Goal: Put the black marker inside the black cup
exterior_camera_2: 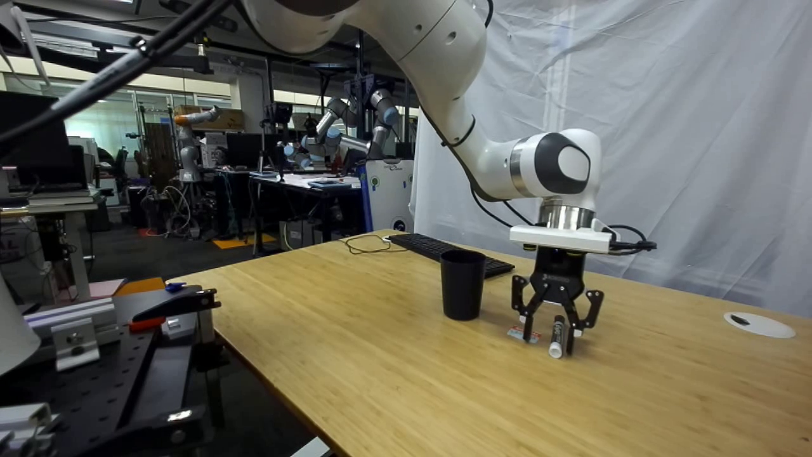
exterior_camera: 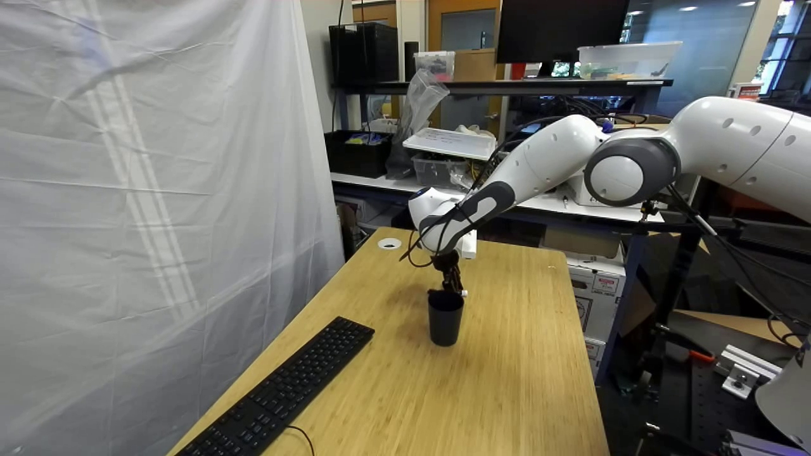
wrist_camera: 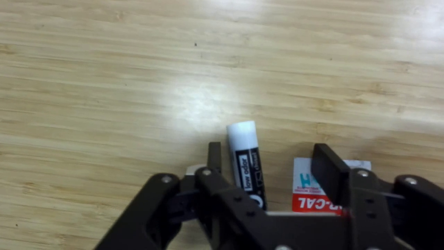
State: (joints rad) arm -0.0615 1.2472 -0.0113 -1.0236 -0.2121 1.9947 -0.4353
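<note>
The black marker, dark with a white end, lies on the table between the gripper's fingers. In the wrist view the marker is close beside the left finger and well apart from the right one; its lower part is hidden by the gripper. My gripper is open, pointing down with its fingertips low at the table; it also shows in the wrist view. The black cup stands upright beside the gripper. In an exterior view the cup stands in front of the gripper and partly hides it.
A red and white sticker is on the wooden table under the right finger. A black keyboard with a cable lies along the table's edge by the white curtain. A round white grommet is set in the table.
</note>
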